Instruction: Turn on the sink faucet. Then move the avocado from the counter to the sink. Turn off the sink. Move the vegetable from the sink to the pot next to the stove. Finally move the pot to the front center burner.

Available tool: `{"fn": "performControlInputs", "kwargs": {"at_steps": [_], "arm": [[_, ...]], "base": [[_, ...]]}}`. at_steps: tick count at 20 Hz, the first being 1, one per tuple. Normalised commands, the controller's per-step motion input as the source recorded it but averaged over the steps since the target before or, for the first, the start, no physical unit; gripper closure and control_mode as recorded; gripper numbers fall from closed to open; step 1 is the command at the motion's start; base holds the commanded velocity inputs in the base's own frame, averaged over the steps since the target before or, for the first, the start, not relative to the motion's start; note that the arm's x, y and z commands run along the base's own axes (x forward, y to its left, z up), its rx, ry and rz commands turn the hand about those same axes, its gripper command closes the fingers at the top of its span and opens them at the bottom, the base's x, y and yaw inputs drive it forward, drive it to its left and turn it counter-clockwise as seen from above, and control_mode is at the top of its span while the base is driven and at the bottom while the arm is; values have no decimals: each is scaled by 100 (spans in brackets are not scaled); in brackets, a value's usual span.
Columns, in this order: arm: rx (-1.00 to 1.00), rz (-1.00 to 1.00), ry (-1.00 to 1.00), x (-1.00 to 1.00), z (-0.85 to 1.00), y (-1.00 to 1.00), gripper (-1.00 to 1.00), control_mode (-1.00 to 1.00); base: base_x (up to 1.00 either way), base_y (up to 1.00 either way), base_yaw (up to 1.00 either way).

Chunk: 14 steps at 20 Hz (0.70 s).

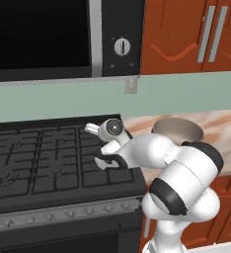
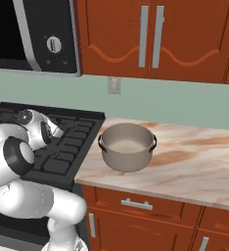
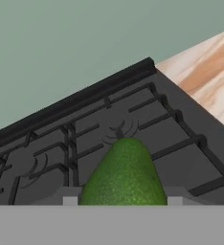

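Beside the black stove [image 2: 70,142], marbled counter [image 2: 194,162], pot [image 2: 126,146], green wall [image 2: 185,103]

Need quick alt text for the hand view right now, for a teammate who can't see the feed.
A green avocado sits between the gripper fingertips at the bottom of the view, apparently held above the black stove grates. Beyond the stove's back edge is a pale green wall, with a strip of beige marbled counter at the right.

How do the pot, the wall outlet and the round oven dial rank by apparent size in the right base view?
1. The pot, clearly the largest.
2. The wall outlet and the round dial look about alike, so I do not rank them.
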Motion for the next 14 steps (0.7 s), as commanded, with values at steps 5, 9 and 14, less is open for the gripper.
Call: {"fn": "performControlInputs", "kwargs": {"at_steps": [5, 9, 14], "arm": [[0, 0, 0, 0, 0, 0, 100, 100], [0, 0, 0, 0, 0, 0, 100, 100], [0, 0, 0, 0, 0, 0, 100, 100]], "base": [[28, 0, -9], [11, 0, -18], [1, 0, -4]]}}
